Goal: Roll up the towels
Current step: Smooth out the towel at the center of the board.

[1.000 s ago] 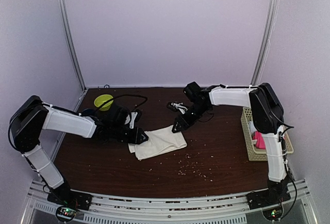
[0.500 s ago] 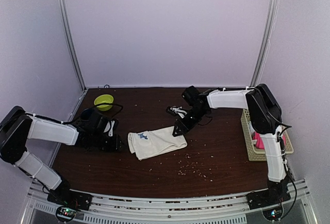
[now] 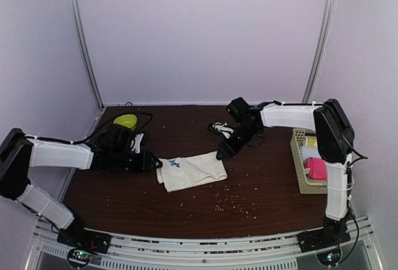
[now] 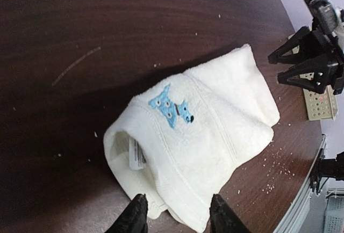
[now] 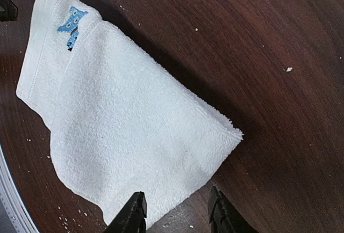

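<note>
Lying a little left of the middle of the dark brown wooden table (image 3: 267, 180) in the top view is the cream off-white cloth towel (image 3: 191, 171), folded over on itself into a loose, flat bundle, not rolled. A small blue embroidered mark (image 4: 170, 107) shows on its upper layer near the left end, and a white sewn-in label (image 4: 135, 155) peeks from the open fold there.

The left gripper (image 3: 157, 162) sits low at the towel's left end. In the left wrist view its two black fingers (image 4: 135, 216) stand apart at the bottom of the frame, with the towel's near edge showing in the gap and nothing pinched.

The right gripper (image 3: 220, 154) hangs at the towel's upper right corner. Its jaws are likewise parted, and mostly bare table shows between them in the right wrist view, with the towel's edge only by the left finger.

The bright pink cloth towel (image 3: 316, 168) lies inside the pale woven basket (image 3: 300, 181) at the right edge of the frame, well apart from both grippers.

A yellow-green round thing (image 3: 125, 121) sits at the table's upper left. Pale crumbs (image 3: 233, 203) are scattered below the cream towel.
</note>
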Motion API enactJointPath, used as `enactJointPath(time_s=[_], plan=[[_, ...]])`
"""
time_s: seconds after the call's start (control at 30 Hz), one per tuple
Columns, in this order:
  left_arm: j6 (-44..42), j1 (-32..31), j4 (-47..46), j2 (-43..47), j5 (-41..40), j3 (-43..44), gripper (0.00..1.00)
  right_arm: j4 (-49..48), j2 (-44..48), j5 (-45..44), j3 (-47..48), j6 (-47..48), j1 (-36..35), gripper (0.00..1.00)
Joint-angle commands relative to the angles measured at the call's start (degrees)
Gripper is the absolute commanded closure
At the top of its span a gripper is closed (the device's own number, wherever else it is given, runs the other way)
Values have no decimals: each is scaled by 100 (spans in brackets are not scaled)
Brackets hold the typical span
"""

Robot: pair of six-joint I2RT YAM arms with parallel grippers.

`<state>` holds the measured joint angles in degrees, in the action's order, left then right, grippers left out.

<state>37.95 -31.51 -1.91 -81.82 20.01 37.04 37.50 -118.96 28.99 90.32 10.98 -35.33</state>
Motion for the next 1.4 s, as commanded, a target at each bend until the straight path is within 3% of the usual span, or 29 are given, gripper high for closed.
enactJointPath(time_s=[0.0,0.33,0.67,0.83,1.1,1.37], plan=[[535,-120,-260,61,399,-229,60,-49,444,-169,-99,368,18,58],[1019,-280,-838,-255,577,-468,64,-41,23,-162,457,574,-7,58],[1102,-307,-1178,-964,638,-248,66,-242,-36,-68,139,772,-126,59],[1160,-337,-1427,-1040,762,-227,76,-115,-107,-52,-97,1036,-193,59],[1057,-324,-843,-817,825,-135,100,-129,-205,-488,-309,1042,-177,59],[1013,-195,-88,-391,857,-116,100,-111,-376,-767,-375,941,-132,59]])
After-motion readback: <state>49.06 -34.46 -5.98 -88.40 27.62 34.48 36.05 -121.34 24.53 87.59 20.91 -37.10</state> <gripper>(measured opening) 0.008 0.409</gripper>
